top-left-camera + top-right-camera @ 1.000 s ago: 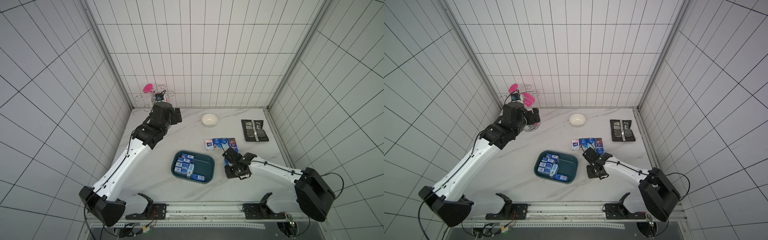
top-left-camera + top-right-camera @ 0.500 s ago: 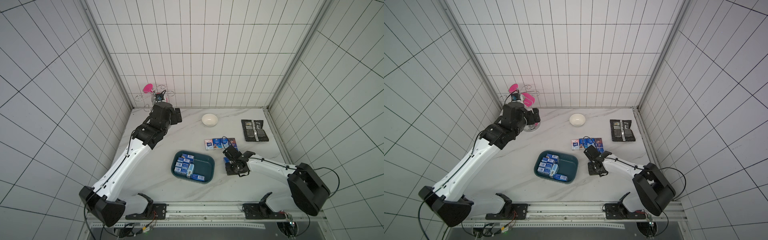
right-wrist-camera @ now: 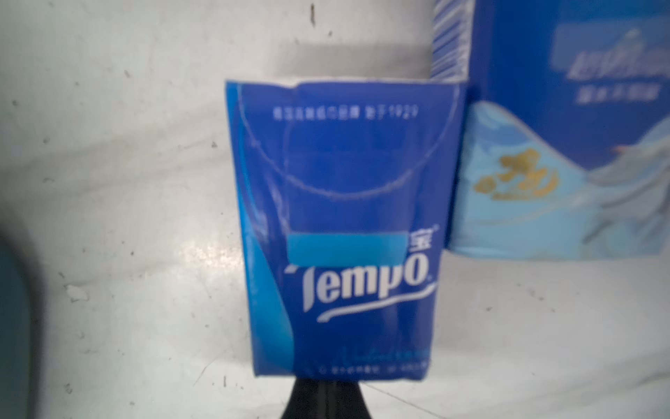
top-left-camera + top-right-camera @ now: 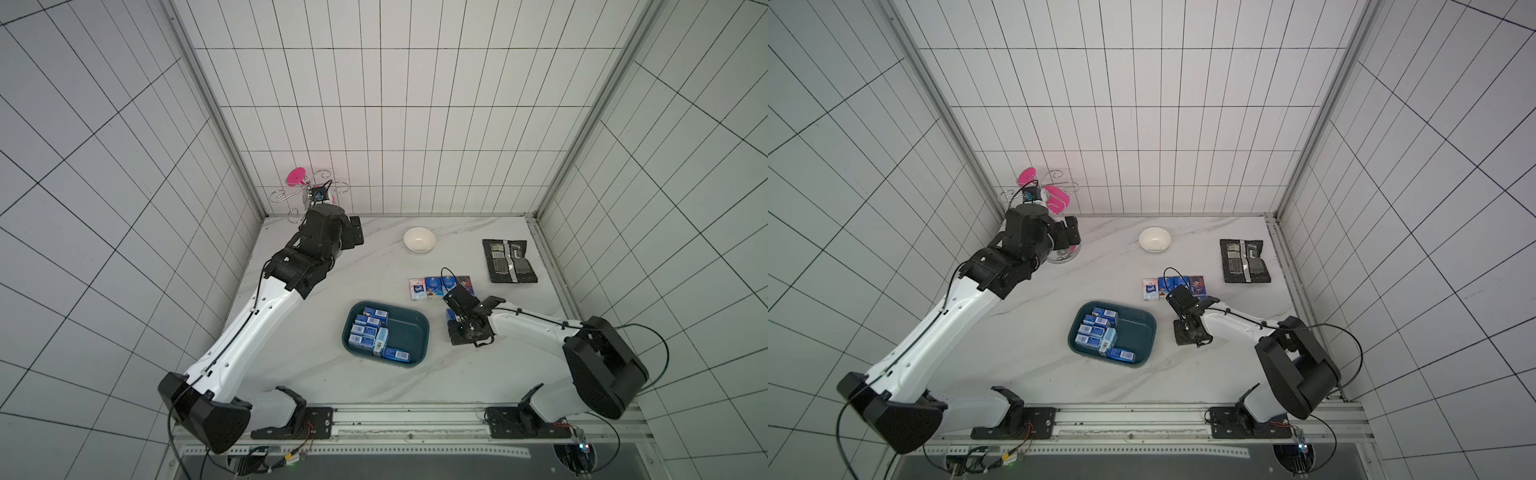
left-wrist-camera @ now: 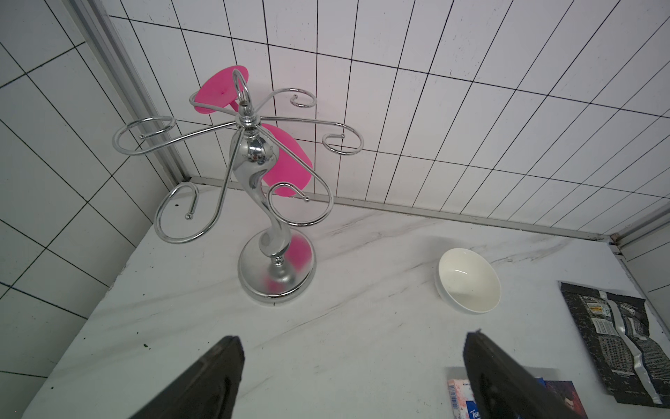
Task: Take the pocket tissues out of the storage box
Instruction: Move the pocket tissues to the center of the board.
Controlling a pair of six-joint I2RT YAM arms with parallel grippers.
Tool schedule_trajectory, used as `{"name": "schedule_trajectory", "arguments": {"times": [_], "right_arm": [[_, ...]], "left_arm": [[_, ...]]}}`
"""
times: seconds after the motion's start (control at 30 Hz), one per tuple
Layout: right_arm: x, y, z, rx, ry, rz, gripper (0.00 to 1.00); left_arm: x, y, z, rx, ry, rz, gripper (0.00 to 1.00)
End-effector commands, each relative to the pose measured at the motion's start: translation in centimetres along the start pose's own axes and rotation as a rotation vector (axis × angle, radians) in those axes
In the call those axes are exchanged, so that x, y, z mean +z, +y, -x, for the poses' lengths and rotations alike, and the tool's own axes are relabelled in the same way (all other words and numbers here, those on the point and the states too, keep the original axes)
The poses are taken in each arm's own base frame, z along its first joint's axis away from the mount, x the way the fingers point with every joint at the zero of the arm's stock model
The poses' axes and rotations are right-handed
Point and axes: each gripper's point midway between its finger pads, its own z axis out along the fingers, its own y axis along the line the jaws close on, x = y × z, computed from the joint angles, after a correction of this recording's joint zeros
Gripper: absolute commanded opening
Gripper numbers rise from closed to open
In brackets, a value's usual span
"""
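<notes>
The right gripper (image 3: 326, 397) is pinched tight on the near edge of a blue pack (image 3: 337, 217), just off the right rim of the box (image 4: 420, 332). A narrow strip of bare table (image 4: 316, 345) separates the box's rim from the gripper in both top views. In the right wrist view the pack lies face up and flat. Its far corner meets a light-blue pack (image 3: 565, 145). Whether it rests on the table or hangs just over it cannot be told.

Beyond the box's far edge, a row (image 4: 432, 287) of packs lies side by side on the table, the pinkish one (image 4: 417, 288) at its left end. The held pack sits between that row and the box's right rim.

Inside the box, the remaining packs (image 4: 368, 332) crowd against its left wall and near corner. The right part of its floor is bare.

The left gripper (image 5: 353, 339) is spread wide and grasps nothing. It hovers well beyond the box's far-left corner, beside a chrome rack (image 5: 253, 174).

A white bowl (image 4: 419, 239) and a black packet (image 4: 509, 261) lie farther back than the row, well apart from the box. Left of the box and in front of its near edge the table is bare.
</notes>
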Motion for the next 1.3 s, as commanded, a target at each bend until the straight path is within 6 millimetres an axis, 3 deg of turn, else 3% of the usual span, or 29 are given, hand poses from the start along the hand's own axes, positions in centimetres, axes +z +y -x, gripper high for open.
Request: {"name": "schedule_trajectory", "arguments": {"times": [0.0,0.8,1.03,1.27], "right_arm": [[-0.2,0.6,2.0,0.001,-0.043,0.010,0.04],[-0.7,0.8,5.8,0.041,-0.116,0.046,0.04],[-1.3,0.8,5.5,0.043,-0.117,0.057,0.06],[-3.0,1.3,3.8,0.017,-0.106,0.097,0.08]], "left_arm": [[-0.6,-0.2,0.8,0.002,-0.026,-0.014,0.98],[-0.8,0.1,1.3,0.014,-0.033,-0.001,0.98],[-1.0,0.4,1.5,0.013,-0.041,0.006,0.98],[-1.1,0.4,1.4,0.011,-0.041,0.006,0.98]]}}
